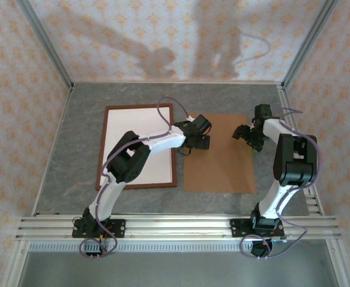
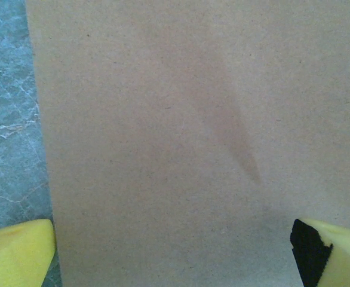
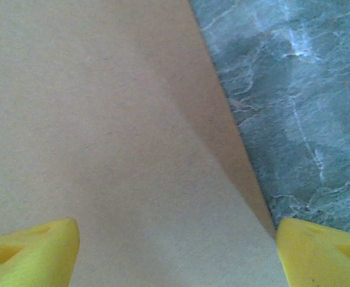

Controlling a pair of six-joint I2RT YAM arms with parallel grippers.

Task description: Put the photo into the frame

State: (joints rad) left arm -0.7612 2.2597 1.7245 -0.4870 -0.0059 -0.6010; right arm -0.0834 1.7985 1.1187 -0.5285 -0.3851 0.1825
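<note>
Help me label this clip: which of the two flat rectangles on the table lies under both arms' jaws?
The plain brown board, bare-edged and lying right of the white-faced frame, which has a reddish-brown wooden rim.

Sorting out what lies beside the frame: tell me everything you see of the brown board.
The brown board is a plain matte rectangle, cardboard-like, lying flat on the grey marbled table, right of the frame. The left pincer, open, hangs over its left edge, the right pincer, open, over its right edge; neither grips it.

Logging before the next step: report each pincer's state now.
Left pincer: open, holding nothing, above the brown board.
Right pincer: open, holding nothing, over the board's right edge.
</note>
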